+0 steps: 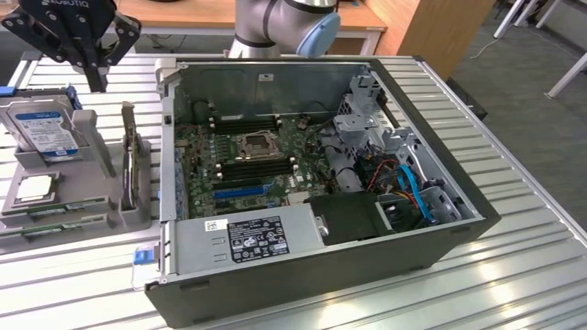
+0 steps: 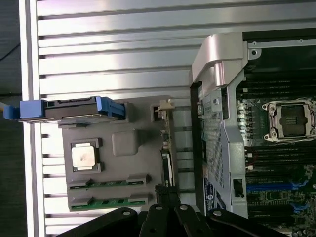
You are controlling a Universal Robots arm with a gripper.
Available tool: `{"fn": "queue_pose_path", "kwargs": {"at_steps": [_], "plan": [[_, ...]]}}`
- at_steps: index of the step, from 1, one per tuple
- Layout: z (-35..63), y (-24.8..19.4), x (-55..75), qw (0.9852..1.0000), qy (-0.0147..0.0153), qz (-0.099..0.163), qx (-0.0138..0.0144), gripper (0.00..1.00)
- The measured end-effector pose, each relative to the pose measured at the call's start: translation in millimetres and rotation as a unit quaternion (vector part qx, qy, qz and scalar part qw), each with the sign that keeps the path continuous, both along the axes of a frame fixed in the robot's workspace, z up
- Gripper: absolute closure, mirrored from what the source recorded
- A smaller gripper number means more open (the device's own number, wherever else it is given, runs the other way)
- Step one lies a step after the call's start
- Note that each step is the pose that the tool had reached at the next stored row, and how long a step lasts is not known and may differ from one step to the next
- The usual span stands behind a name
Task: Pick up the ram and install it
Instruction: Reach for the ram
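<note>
Two ram sticks, thin green boards, lie side by side in slots of the grey holder: one ram stick and a second. In the exterior view they sit at the holder's near end. My gripper hangs high above the far end of the holder, fingers together with nothing between them. In the wrist view the gripper looks straight down beside the upright card. The open computer case shows the motherboard with black memory slots beside the CPU socket.
The holder also carries a blue-framed hard drive, a CPU chip and an upright card with a metal bracket. A long blue slot lies on the motherboard. The power supply fills the case's near corner. Slatted metal table all around.
</note>
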State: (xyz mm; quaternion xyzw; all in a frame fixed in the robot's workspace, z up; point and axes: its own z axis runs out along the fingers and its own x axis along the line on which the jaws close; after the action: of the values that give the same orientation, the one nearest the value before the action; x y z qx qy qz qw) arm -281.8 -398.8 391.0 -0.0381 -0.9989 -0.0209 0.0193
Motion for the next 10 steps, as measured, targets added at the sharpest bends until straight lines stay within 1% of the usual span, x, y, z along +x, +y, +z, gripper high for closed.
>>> {"fn": "queue_pose_path", "kwargs": {"at_steps": [10], "plan": [[-0.1, 0.0, -10.9, 1.0000, 0.0036, 0.000, 0.0000, 0.90]]}}
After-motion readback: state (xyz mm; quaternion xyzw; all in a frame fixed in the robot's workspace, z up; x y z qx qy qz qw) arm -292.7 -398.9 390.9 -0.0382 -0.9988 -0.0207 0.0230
